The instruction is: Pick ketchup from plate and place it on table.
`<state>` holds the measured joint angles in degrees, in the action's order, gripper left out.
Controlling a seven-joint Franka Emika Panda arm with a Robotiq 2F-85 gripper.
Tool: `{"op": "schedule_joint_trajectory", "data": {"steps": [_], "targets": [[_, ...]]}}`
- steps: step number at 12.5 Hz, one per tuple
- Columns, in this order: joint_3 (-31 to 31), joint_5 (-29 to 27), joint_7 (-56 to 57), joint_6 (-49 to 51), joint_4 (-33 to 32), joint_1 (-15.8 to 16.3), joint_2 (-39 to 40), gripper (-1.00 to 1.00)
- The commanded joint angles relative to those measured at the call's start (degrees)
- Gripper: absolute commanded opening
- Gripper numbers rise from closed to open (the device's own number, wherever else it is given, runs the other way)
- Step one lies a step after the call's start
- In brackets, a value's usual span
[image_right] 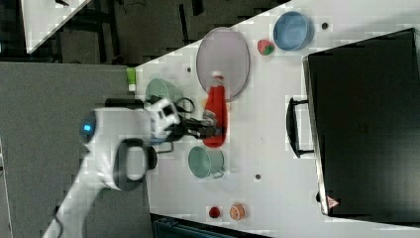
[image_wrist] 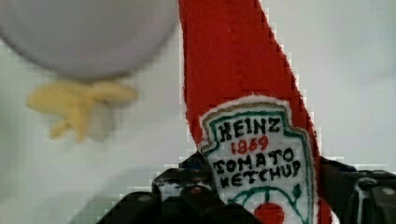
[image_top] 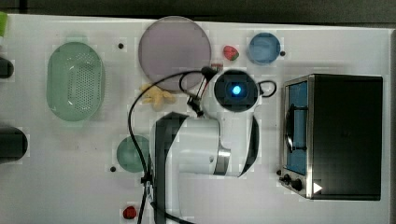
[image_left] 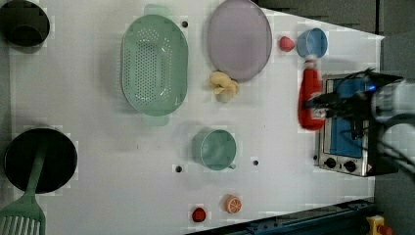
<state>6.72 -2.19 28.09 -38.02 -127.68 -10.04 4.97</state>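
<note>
The ketchup [image_right: 216, 116] is a soft red bottle with a whitish cap end and a white stitched label reading "HEINZ 1869 TOMATO KETCHUP" (legible in the wrist view). It is clamped low on its body between the dark fingers [image_wrist: 187, 186] of the gripper [image_right: 208, 126], off the surface [image_left: 274, 147]. The plate [image_top: 174, 46], a large flat round disc of pale greyish mauve, lies bare near the surface's far edge in the top view.

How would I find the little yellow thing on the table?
Start at the big mauve plate beside the green colander. Just off the plate's rim, toward the green cup, lies the yellow banana bunch. It is the only yellow thing; its neighbours are green, mauve or red.
</note>
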Motion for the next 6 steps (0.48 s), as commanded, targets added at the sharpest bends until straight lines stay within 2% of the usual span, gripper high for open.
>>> {"op": "schedule_joint_trajectory", "data": {"steps": [1, 6], "targets": [[-0.83, 0.15, -2.45, -6.56, -4.47, 0.13, 1.14, 0.26], [-0.79, 0.16, -2.44, -14.88, -7.00, 0.14, 7.58, 0.26]]}}
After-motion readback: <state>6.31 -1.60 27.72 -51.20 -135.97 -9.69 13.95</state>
